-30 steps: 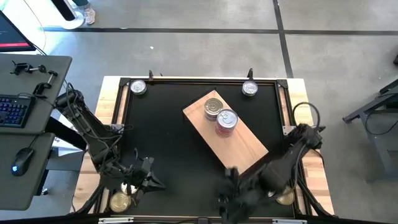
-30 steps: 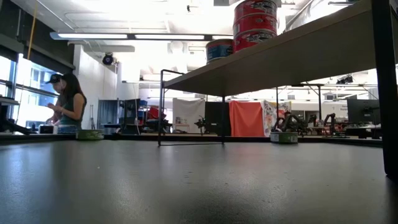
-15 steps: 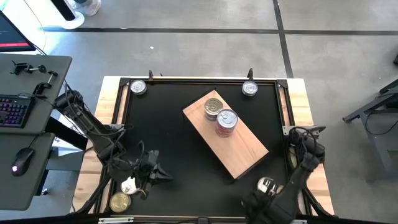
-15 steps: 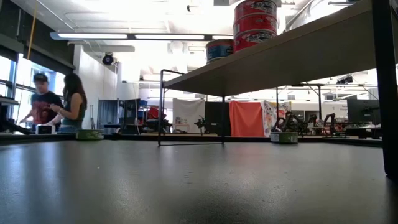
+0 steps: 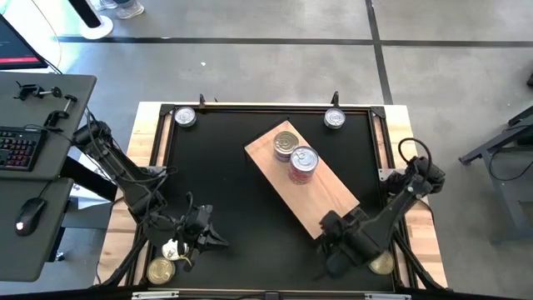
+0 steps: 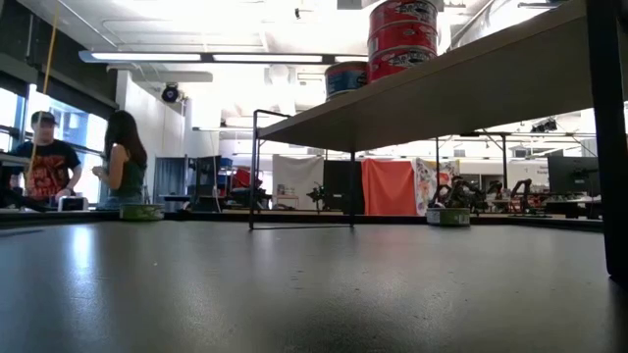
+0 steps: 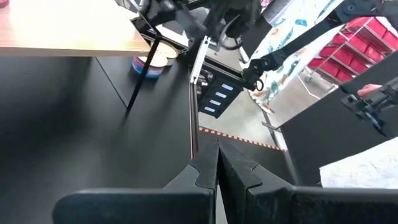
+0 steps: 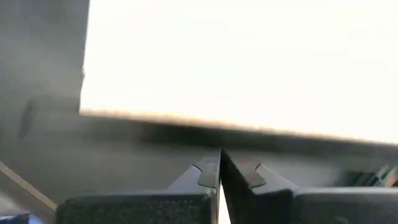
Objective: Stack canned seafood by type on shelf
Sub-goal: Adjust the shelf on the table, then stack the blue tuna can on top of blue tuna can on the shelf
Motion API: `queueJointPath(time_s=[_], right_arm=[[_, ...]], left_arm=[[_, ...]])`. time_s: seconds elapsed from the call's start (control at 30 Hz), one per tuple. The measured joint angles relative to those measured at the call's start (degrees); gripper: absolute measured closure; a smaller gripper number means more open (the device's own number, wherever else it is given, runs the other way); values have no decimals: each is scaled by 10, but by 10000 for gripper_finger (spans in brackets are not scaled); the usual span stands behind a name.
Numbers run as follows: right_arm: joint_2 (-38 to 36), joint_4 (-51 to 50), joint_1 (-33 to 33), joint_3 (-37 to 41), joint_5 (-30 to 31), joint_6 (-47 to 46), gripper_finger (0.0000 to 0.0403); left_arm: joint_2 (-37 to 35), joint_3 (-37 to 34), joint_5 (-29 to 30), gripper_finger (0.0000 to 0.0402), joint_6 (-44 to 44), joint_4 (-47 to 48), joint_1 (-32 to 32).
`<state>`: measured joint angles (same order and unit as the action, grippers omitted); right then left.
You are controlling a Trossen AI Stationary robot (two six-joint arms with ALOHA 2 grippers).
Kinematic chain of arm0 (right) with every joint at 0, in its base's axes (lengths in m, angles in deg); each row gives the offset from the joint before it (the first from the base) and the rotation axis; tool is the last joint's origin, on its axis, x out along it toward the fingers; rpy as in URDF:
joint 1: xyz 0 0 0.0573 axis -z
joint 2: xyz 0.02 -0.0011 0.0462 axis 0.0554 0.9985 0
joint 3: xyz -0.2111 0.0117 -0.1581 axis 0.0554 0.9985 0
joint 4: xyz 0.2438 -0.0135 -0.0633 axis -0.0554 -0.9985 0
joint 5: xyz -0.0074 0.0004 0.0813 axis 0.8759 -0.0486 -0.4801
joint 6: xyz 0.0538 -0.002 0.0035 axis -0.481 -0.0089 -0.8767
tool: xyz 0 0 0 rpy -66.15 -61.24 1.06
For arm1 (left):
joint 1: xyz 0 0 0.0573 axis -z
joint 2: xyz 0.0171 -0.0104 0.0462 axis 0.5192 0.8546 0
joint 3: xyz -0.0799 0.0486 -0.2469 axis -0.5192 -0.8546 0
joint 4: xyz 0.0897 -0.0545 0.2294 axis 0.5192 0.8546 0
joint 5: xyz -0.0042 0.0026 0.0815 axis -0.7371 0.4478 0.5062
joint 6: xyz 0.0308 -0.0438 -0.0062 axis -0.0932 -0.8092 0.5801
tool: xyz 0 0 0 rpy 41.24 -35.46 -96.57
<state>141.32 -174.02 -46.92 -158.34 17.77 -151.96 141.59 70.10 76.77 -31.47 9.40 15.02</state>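
shelf [image 5: 304, 179]: middle of frame, red cans [image 5: 303, 162] stacked on it
left gripper [image 5: 218, 239]: lower left, clenched, empty
right gripper [image 5: 326, 265]: lower right, clenched, empty

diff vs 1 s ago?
The right pincer closed empty; its arm swung out to the table's near right corner and back in beside the shelf's near end. The left pincer stayed shut, shifting slightly at the near left. The cans on the shelf and the corner cans stayed put.
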Motion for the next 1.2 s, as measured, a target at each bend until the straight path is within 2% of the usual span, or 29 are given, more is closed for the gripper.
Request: queueJointPath(time_s=[0.23, 0.4, 0.63, 0.73, 0.9, 0.97, 1.07, 1.2], right_arm=[[0, 89, 51, 50, -42, 100, 403], [0, 94, 87, 53, -7, 139, 403], [0, 103, 133, 53, -1, 228, 403], [0, 103, 130, 53, -33, 272, 403], [0, 101, 67, 55, -114, 318, 403], [-5, 103, 39, 75, -152, 304, 403], [-32, 124, -5, 137, -205, 226, 403], [-94, 189, -49, 206, -199, 73, 403]], left_arm=[[0, 0, 0, 401, 5, 9, 0], [0, 0, 0, 401, 5, 21, 0], [0, 0, 0, 401, 9, 30, 0], [0, 0, 0, 401, 10, 42, 0], [0, 0, -1, 401, 10, 48, 0], [0, 0, -2, 401, 10, 48, 0], [0, 0, -3, 401, 7, 47, 0], [0, 0, -3, 402, -1, 44, 0]])
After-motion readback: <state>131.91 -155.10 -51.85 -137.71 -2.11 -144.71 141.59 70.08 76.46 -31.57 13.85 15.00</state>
